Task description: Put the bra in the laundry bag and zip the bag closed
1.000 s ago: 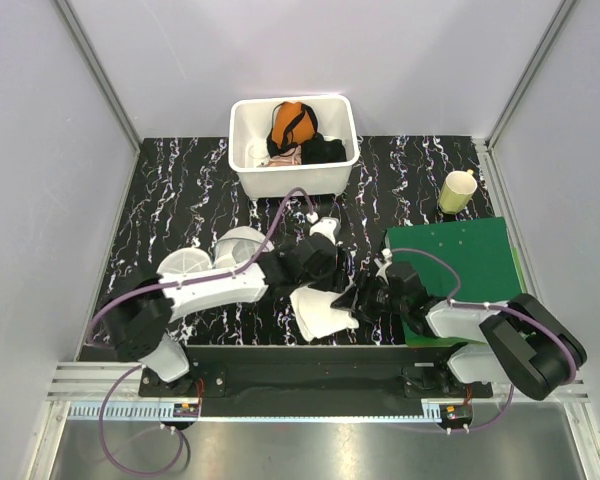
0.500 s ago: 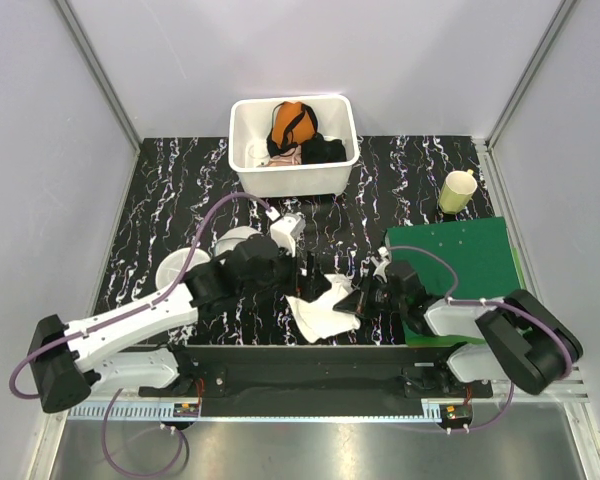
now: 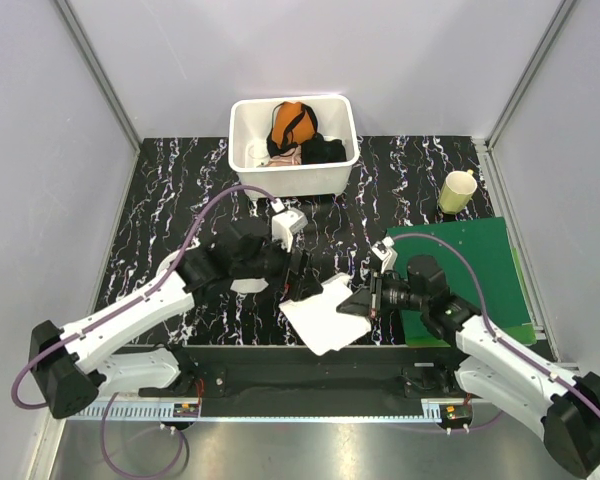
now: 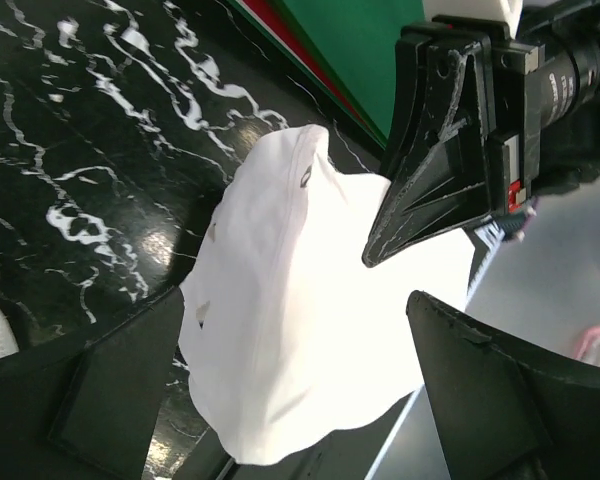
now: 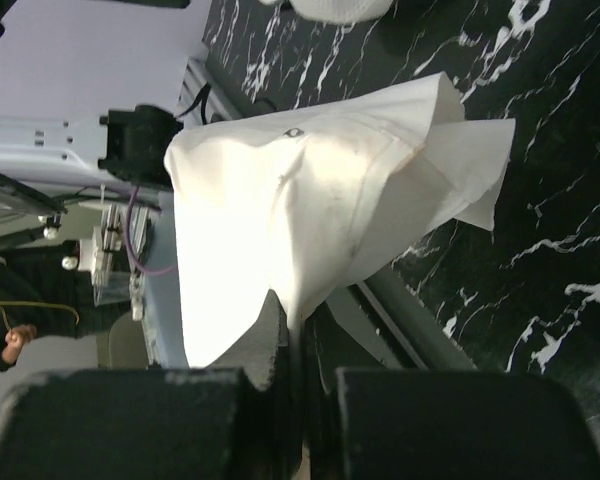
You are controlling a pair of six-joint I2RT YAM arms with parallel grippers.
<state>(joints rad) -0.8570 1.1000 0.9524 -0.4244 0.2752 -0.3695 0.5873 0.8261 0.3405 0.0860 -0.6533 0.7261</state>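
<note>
- The right gripper [image 3: 367,303] was clamped on one edge of the laundry bag, in the lower centre of the top view.
- The white fabric spread out from its closed fingers, over the near edge of the table [image 3: 180,180].
- The left gripper [image 3: 296,276] stood spread wide just left of the laundry bag, grasping nothing.
- The bra lay mostly hidden under the left arm, left of centre.
- The white tub [image 3: 290,180] sat at upper centre.

Tabletop [image 3: 180,180] blk w/ white marble-type veins, glossy, light glints off it. Pale grey walls [image 3: 310,50] on 3 sides: back, L, R. Alu frame posts [image 3: 98,72] slant up at both back corners. Near edge: blk base plate [image 3: 280,375], then slotted alu rail [image 3: 310,410], then brushed metal surface [image 3: 310,450].
</note>
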